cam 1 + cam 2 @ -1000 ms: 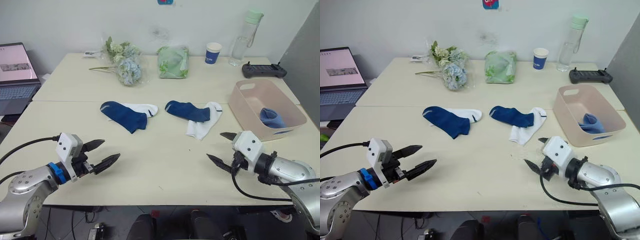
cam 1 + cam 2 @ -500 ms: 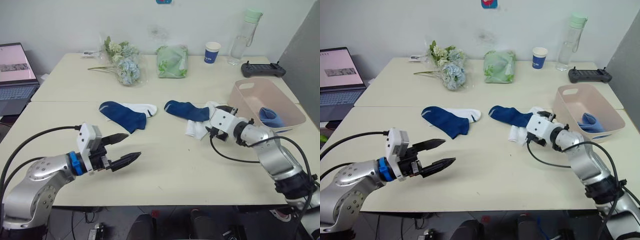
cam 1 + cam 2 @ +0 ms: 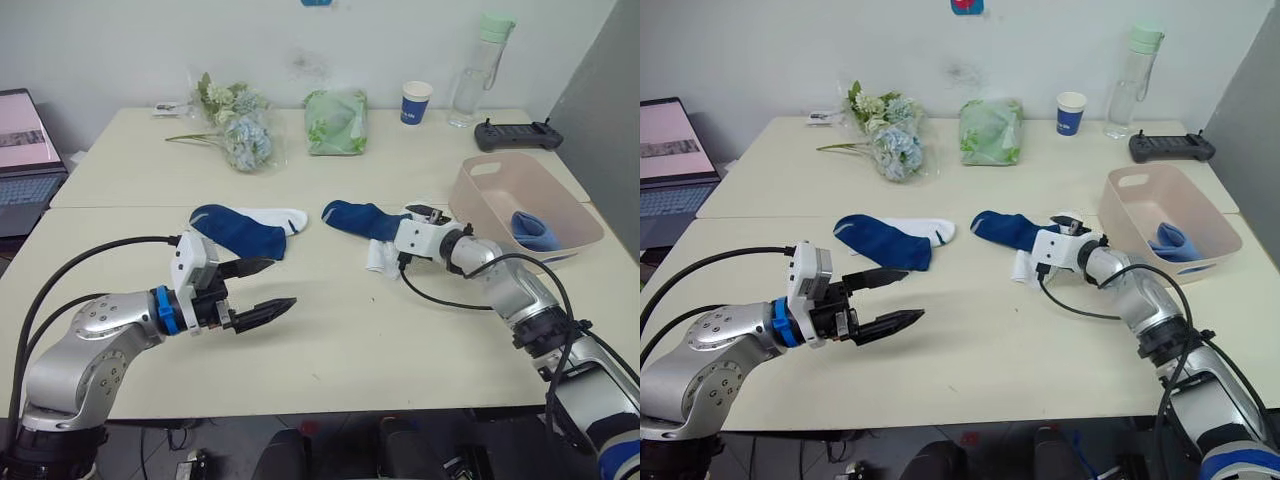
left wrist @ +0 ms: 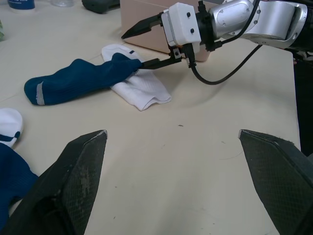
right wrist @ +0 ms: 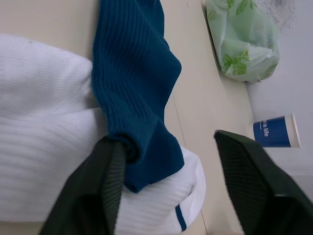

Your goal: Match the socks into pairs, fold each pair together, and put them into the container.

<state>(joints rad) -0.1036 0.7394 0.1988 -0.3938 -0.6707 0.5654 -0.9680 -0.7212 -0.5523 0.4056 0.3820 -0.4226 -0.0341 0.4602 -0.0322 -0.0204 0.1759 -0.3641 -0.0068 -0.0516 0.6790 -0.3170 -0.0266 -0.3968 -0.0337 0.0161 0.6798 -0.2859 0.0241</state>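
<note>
A navy sock (image 3: pixel 238 229) lies across a white sock (image 3: pixel 287 217) left of the table's middle. To the right, a second navy sock (image 3: pixel 357 216) lies over another white sock (image 3: pixel 383 257). My right gripper (image 3: pixel 397 232) is partly open and closing at this pile; in the right wrist view one of its fingers (image 5: pixel 105 196) touches the navy sock's (image 5: pixel 134 88) end. Nearer the front on the left, my left gripper (image 3: pixel 262 288) hovers open and empty. The pink container (image 3: pixel 500 182) stands at the right with a light blue sock (image 3: pixel 530 228) inside.
Along the back of the table stand a flower bunch (image 3: pixel 235 125), a green bag (image 3: pixel 335 108), a blue paper cup (image 3: pixel 415 100), a water bottle (image 3: pixel 480 60) and a black controller (image 3: pixel 515 135). A laptop (image 3: pixel 20 150) sits at the far left.
My right gripper has reached from the table's front right to the right sock pile and touches the navy sock. The left gripper has moved forward and rightward, still open.
</note>
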